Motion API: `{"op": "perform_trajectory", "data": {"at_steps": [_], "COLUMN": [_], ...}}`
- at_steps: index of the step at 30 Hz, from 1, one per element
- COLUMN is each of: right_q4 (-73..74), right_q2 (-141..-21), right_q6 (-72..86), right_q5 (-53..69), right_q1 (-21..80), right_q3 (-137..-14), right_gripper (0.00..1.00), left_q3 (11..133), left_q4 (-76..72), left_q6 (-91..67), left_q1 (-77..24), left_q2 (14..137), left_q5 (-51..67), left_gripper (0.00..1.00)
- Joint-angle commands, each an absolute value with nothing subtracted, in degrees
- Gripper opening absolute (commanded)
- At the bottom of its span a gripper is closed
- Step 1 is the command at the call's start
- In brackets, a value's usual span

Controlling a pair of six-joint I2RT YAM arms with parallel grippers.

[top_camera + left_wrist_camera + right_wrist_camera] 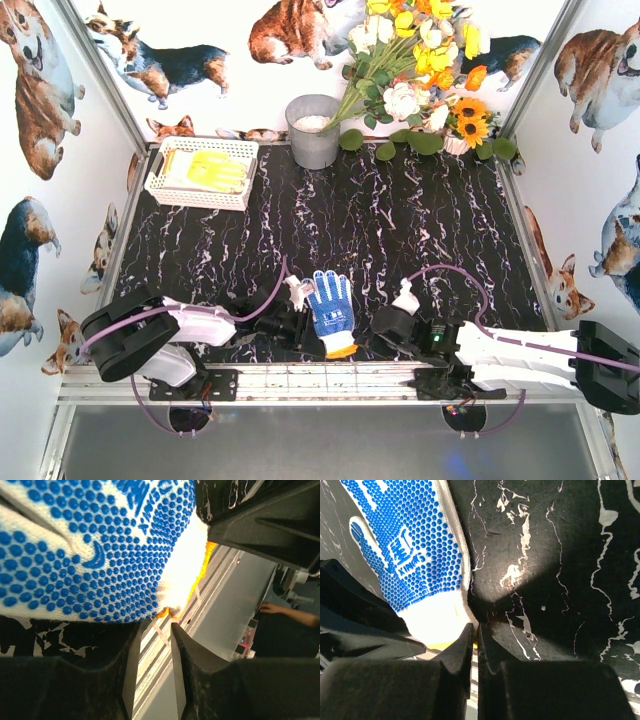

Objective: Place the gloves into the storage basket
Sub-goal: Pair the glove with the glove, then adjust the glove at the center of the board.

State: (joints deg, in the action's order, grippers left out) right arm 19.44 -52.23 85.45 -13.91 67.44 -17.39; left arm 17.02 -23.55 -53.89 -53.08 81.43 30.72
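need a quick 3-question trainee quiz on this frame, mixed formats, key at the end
1. True or false: the blue-dotted glove lies inside the storage basket.
2. The stored glove in that basket shows which colour: A blue, B yellow, C red?
3. Fill in: the grey bucket stands at the table's ____ edge, seen from the arm bases (near or far).

Key: 1 false, it is held just above the table at the near edge, between the two arms. 2 B. 3 far.
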Motion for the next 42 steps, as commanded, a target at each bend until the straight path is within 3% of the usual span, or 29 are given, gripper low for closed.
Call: {"op": "perform_trajectory", "data": {"at_steps": [1, 7, 12, 21, 30, 42], "right_q4": [18.4, 20.2, 20.3, 14.6, 6.5, 8.2], "right_q2": [-52.0, -46.3, -39.8, -43.0, -51.2, -59.3], "right_q6": [85.2, 83.1, 81.5, 81.0, 80.8, 81.5], "right_q5": [-16.9, -17.5, -18.2, -16.4, -13.1, -9.7], "right_q1": [67.5, 67.4, 67.4, 67.4, 65.3, 65.1], "right_q3": [-17.9, -18.9, -18.0, -15.9, -14.3, -15.5], "right_gripper": [0.01, 0.31, 0.40, 0.40, 0.29, 0.21], "left_q3": [17.1, 17.1, 16.5, 14.7, 13.2, 12.3], "left_q4": [-21.1, -15.9, -13.8, -25.3, -28.4, -32.0], "left_q6": [-52.8, -52.8, -54.2, -61.0, -62.4, -63.1], "left_q1": [-53.6, -53.6, -53.6, -53.5, -53.5, -53.5], "left_q2": [81.2, 73.7, 69.3, 76.5, 80.8, 83.3], "left_q5": [29.5, 27.1, 24.3, 24.3, 21.3, 19.6], "left_gripper": [0.30, 0.46, 0.57, 0.61, 0.61, 0.61]}}
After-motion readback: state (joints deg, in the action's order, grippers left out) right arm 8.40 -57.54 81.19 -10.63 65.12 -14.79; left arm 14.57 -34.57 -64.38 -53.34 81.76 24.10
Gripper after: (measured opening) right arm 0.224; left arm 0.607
